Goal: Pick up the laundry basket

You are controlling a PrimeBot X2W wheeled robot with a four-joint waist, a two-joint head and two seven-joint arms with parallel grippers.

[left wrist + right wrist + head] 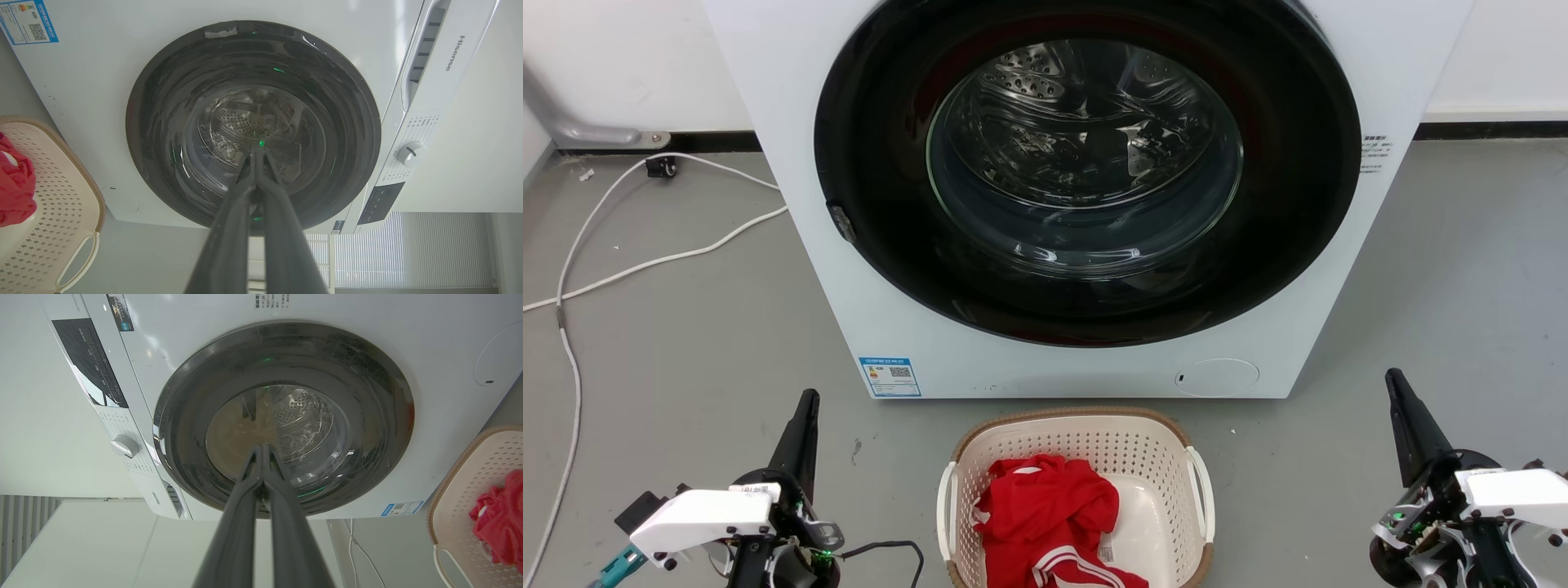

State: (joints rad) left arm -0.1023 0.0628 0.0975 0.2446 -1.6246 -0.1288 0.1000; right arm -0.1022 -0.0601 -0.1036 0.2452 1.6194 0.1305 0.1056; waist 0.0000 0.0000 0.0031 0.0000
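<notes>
L tool (808, 402): lower L of head view, fingers clenched together, nothing between them. Wrist cam agrees: tips meet, aimed at washer (792, 204). Fingers point fwd, not at the load, so this reads as a rest pose, not an approach. White cable (645, 263) trails over floor (686, 359) further L, well apart from tool. No snag risk as it lies, in my view.

Washer: centre, behind everything. Round door (1086, 163) looks shut.

Basket (1094, 445): upright on floor just in front of washer, strip of floor between them, roughly midway betw. the two tools. Near edge cut off by frame bottom. Red garment (1045, 506) heaped inside, L of centre, so load prob. a bit uneven. White handles on both sides: L handle (945, 510), R handle (1204, 490). Placement suits a two-arm lift, since one handle faces each tool.

R tool (1396, 384): lower R, mirror of L, likewise clenched on nothing, well apart from basket.

Judgement: task not begun, no contact w/ basket. Next move prob. needs both tools opened, then brought inward + down, one per handle. Risk: unequal lift, so basket tilts and garment slides. Thin perforated plastic should be light but may flex under a pinch.
</notes>
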